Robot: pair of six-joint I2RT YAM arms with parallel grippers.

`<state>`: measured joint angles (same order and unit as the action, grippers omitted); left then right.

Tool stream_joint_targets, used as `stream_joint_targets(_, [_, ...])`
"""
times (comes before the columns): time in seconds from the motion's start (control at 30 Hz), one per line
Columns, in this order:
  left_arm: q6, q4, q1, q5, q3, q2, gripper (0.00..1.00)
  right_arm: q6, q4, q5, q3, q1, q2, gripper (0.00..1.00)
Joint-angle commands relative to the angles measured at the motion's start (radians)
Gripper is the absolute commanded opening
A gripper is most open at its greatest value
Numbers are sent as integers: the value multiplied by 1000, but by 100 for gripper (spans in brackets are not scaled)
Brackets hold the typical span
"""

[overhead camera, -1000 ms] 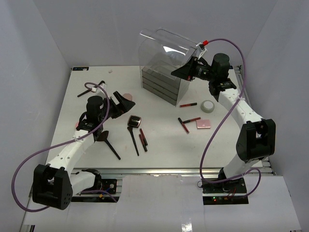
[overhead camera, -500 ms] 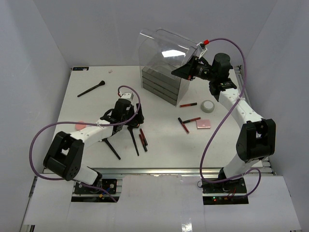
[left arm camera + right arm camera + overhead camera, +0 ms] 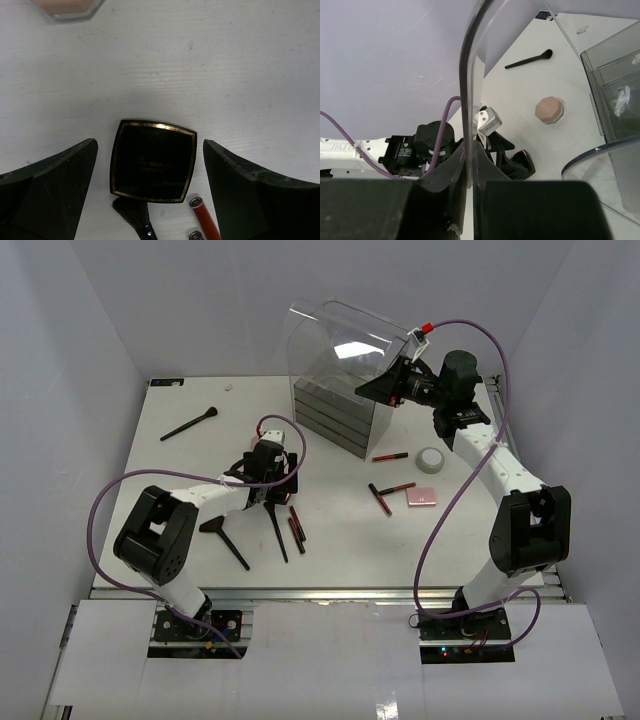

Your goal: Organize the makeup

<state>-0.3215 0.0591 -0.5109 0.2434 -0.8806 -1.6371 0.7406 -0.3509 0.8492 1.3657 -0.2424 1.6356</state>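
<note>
White bench (image 3: pixel 225 60) carries the black square compact (image 3: pixel 153 161) left of centre: glossy, gold-lined, lying flat, its gold script too faint to read. A second ago the left gripper (image 3: pixel 272 483) stood farther left; now it straddles the compact, released, not touching it. At the far side the right gripper (image 3: pixel 470 170) stays clenched on the clear box lid (image 3: pixel 470 75).

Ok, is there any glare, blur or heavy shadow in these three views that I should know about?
Top external: bright glare on the clear lid. Left wrist: the black compact is sharp, with a soft shadow just above it. Right wrist: the right hand fills the bottom, dark and nearly featureless.
</note>
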Motion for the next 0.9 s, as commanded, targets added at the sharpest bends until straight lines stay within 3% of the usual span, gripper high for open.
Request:
stream_joint_targets(0.0, [6, 1, -6, -31, -30, -23, 97, 14, -114, 47, 8, 3, -19, 9])
stream_joint_targets(0.27, [-7, 20, -8, -59, -30, -21, 92, 16, -114, 47, 5, 3, -20, 9])
stream_joint_targets(0.6, [-44, 28, -8, -56, -25, -28, 61, 19, -118, 47, -8, 3, -29, 9])
stream_joint_targets(0.87, [-125, -60, -8, -148, -3, 107, 46, 20, -118, 49, -7, 3, -31, 9])
